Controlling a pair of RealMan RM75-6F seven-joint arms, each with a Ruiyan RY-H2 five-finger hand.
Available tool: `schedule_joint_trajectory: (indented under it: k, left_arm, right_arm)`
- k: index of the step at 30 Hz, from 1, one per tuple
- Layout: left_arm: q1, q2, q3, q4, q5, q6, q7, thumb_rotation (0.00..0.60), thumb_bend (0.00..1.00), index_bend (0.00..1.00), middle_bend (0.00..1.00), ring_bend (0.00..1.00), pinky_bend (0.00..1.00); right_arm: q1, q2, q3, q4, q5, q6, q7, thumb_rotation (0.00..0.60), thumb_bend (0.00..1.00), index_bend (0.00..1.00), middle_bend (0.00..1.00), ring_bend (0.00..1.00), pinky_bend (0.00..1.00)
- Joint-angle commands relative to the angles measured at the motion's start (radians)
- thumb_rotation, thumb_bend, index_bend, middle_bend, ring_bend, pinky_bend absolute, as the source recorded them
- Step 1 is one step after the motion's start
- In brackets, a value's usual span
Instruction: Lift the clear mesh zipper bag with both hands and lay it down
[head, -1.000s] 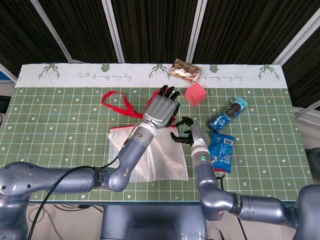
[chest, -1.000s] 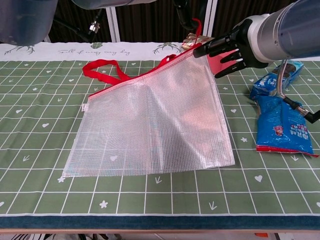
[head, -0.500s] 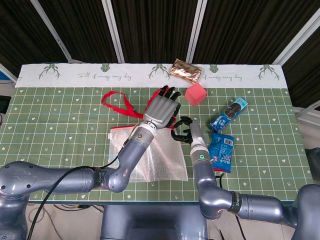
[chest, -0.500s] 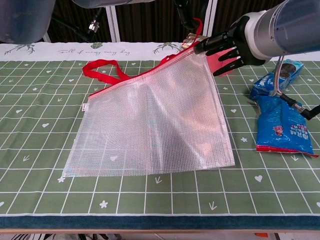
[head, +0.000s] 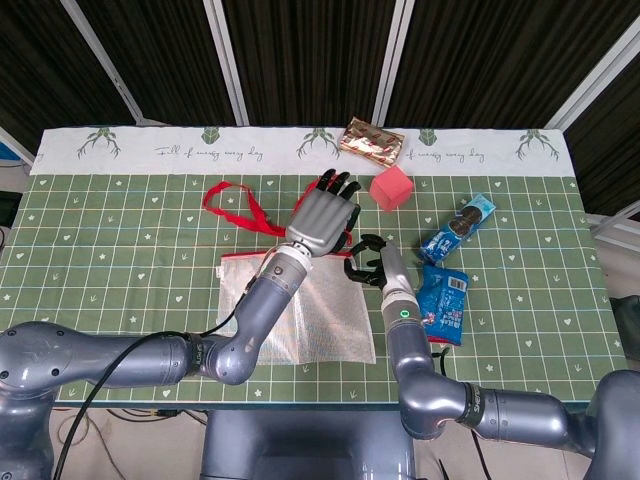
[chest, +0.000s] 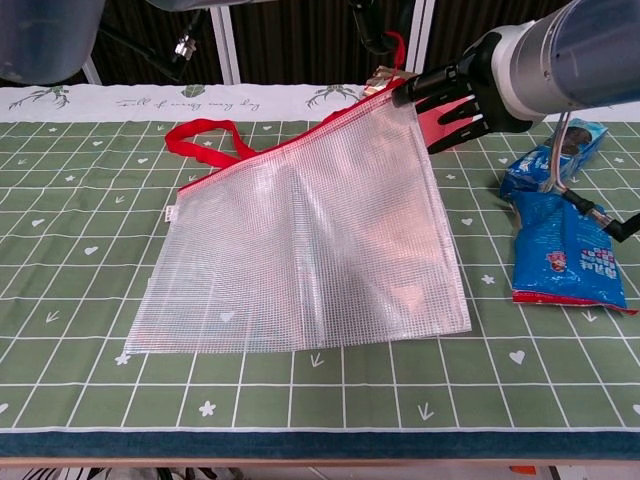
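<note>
Pinching the top right corner of the clear mesh zipper bag (chest: 300, 250) with the right hand (chest: 455, 95), dark fingertips (chest: 425, 88) closed on the red zipper edge, other fingers splayed below. Corner raised off the table (chest: 80, 300); rest of bag sloping down to the left and near side, lower edge lying flat on the green checked cloth. Red strap (chest: 205, 135) looping out from the far left end of the zipper, resting on the cloth.

Seen from the head view, left hand (head: 322, 215) hovering over the far edge of the bag (head: 330, 330), fingers stretched out and apart, pointing toward the far side, holding up part of the bag's red strap. Cannot tell whether its palm touches the bag. Right hand (head: 368, 265) just right of it, fingers curled at the bag's corner.

Lying right of the bag, a blue snack packet (chest: 560, 245), flat on the cloth, with a second smaller blue packet (head: 458, 228) farther right and beyond. Sitting past the hands, a pink cube (head: 391, 187), and farther still a shiny bronze foil pack (head: 371, 139) at the white border of the cloth.
</note>
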Motion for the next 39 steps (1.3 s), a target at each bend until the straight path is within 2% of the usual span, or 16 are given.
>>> schedule_joint_trajectory:
  k: [1,17,39]
  left_arm:
    - [0.000,0.002,0.002,-0.003,-0.001,0.001,-0.002,0.600,0.43,0.61,0.15,0.00,0.00]
    - [0.010,0.016,0.021,-0.012,-0.005,0.005,-0.020,0.600,0.43,0.61,0.15,0.00,0.00]
    - [0.053,0.044,0.051,-0.043,0.017,-0.003,-0.080,0.600,0.43,0.61,0.15,0.00,0.00]
  right_arm:
    - [-0.001,0.001,0.003,-0.002,-0.002,0.002,0.000,0.600,0.51,0.56,0.18,0.08,0.26]
    - [-0.007,0.004,0.021,-0.011,0.011,0.004,-0.002,0.600,0.53,0.60,0.22,0.09,0.26]
    - [-0.002,0.013,0.111,-0.074,0.046,0.028,0.052,0.600,0.54,0.64,0.24,0.09,0.26]
